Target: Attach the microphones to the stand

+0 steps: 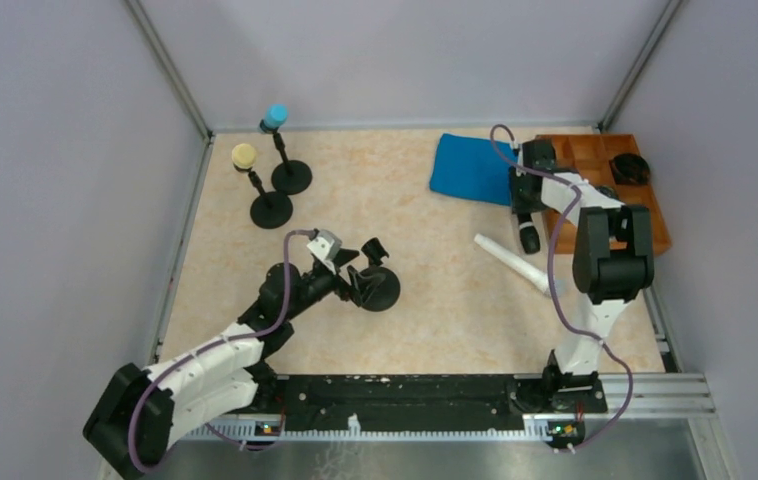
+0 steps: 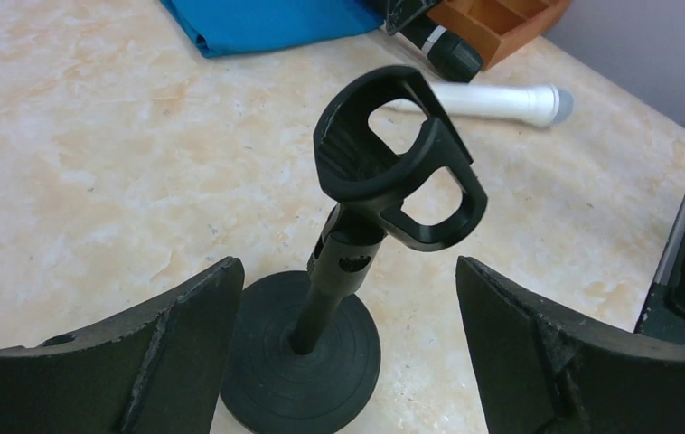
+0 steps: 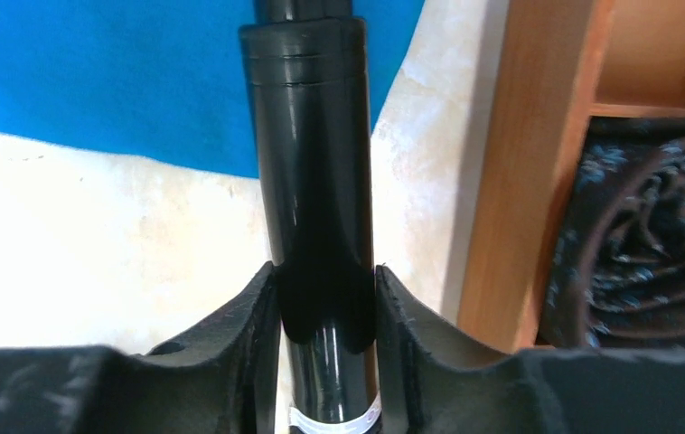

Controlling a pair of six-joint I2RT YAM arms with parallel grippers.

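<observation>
**Item 1. Left gripper [image 2: 348, 271].** Wide open and holding nothing. Its fingers stand either side of the empty stand's stem without touching it.

**Item 2. Empty stand [image 2: 298, 362].** Round black base, thin stem, and a U-shaped clip [image 2: 393, 154] tilted toward the right arm. It is probably light and top-loaded, so expect it to slide or tip when a microphone is pressed in. Brace it low on the stem.

**Item 3. White microphone [image 1: 511, 263].** Lies flat on the table, well apart from any stand. The barrel is rigid, smooth and tapered, and it is likely to roll. Take it across the mid-body, not the thin end.

**Item 4. Right gripper [image 3: 325, 298].** Clamped on the black microphone [image 3: 312, 163], with a pad on each side of the barrel. The casing is glossy and hard, so you should judge it slippery along its taper. Keep the squeeze firm.

**Item 5. Blue cloth [image 1: 470, 168] and wooden tray [image 1: 595, 150].** Both lie just beyond the right gripper. One tray compartment holds a dark coil [image 1: 630, 168].

**Item 6. Cream microphone [image 1: 244, 156] and light blue microphone [image 1: 275, 115].** Both are at the far left, each seated upright on its own stand. Two are done and two remain.
</observation>
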